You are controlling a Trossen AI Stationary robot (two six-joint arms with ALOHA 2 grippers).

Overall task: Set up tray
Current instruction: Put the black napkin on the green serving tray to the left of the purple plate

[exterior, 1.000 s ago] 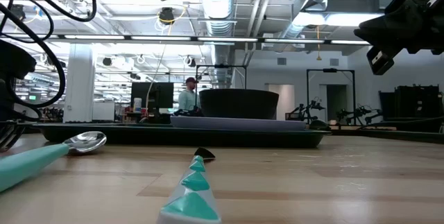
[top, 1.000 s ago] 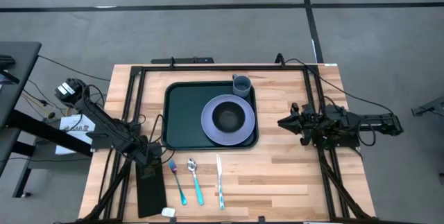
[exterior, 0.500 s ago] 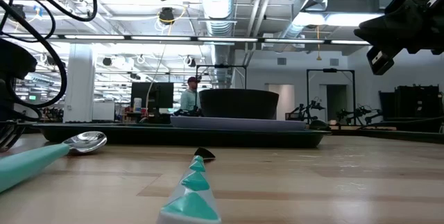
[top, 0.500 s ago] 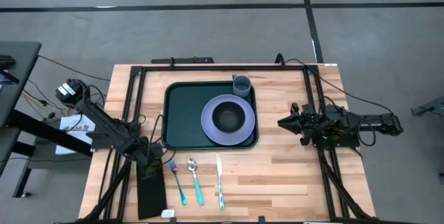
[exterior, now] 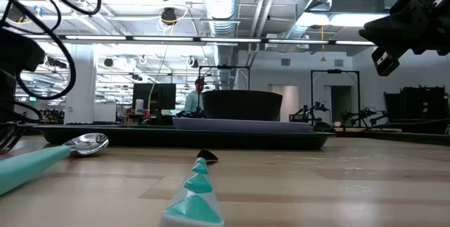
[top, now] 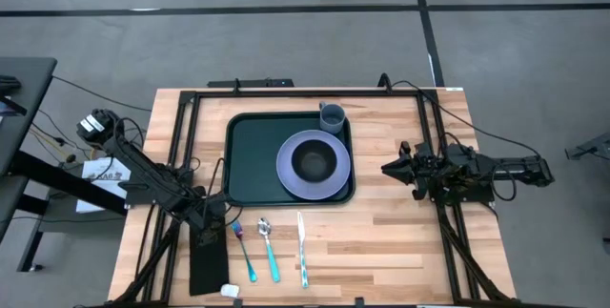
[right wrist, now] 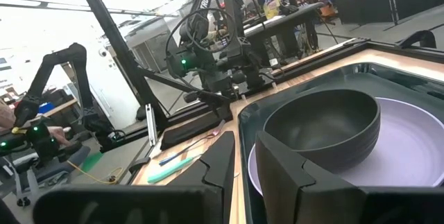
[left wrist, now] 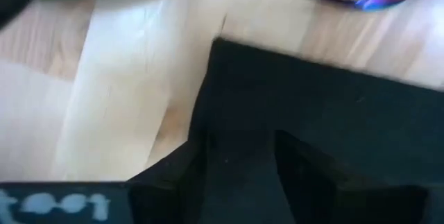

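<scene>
The dark green tray [top: 250,160] lies at the table's far middle. It carries a purple plate [top: 329,189] with a dark bowl [top: 313,162] on it, and a grey cup [top: 332,115] in its far right corner. A flat black napkin [top: 209,265] lies at the front left. My left gripper [top: 213,224] stands open over the napkin's far end, its fingers apart in the left wrist view [left wrist: 239,141]. My right gripper [top: 386,168] hangs shut right of the tray, above the table, holding nothing. My left gripper points down over the far end of the napkin [left wrist: 333,106], one finger to each side of a strip of the cloth. I cannot tell whether the fingertips touch the cloth. The napkin lies flat on the table.
A teal-handled fork [top: 244,251], spoon [top: 271,251] and knife [top: 302,251] lie side by side in front of the tray, right of the napkin. A small white item [top: 229,291] sits at the front edge. Bare wood lies to the tray's right and front right.
My left gripper has risen a little over the napkin's far end, and its fingers have spread apart. The napkin stays flat on the table.
</scene>
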